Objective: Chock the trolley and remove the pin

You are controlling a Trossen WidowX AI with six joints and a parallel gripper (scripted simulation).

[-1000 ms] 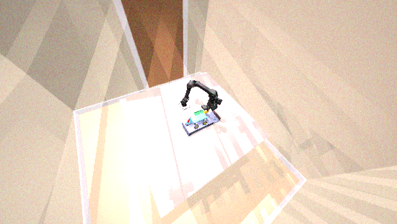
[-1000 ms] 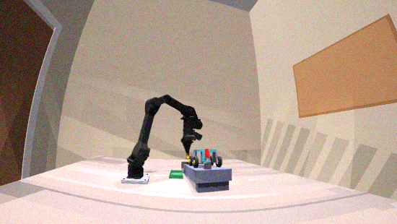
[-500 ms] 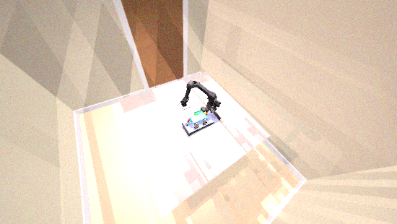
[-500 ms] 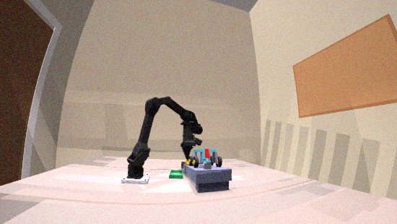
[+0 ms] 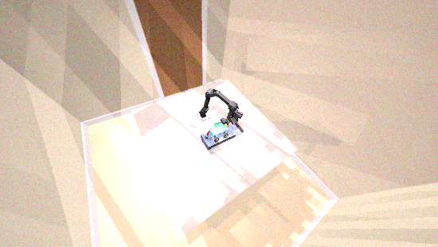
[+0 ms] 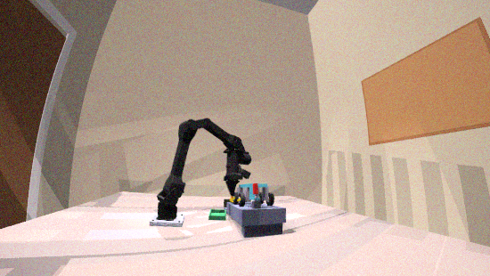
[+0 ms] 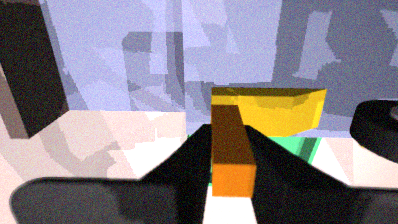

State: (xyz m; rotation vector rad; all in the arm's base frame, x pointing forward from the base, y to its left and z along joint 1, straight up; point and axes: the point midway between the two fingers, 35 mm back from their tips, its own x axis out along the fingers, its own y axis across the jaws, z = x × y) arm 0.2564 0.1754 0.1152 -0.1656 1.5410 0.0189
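My gripper (image 7: 225,132) (image 6: 232,191) (image 5: 228,122) is shut on the orange handle (image 7: 232,155) of the yellow chock (image 7: 280,110) (image 6: 231,199). It holds the chock low at the end of the blue-grey ramp (image 6: 260,218) (image 5: 221,143) (image 7: 125,60). A black trolley wheel (image 7: 376,131) shows at the right edge of the wrist view, a little apart from the chock. The teal trolley (image 6: 251,192) (image 5: 217,130) stands on the ramp, with the red-headed stop pin (image 6: 256,187) upright on it. The green tray (image 6: 217,215) (image 7: 296,148) lies on the table beside the ramp, partly hidden behind the chock in the wrist view.
The arm's base (image 6: 167,220) (image 5: 204,116) stands on the table left of the tray. A dark block (image 7: 30,75) rises at the left of the wrist view. The table's raised edge runs around the work area.
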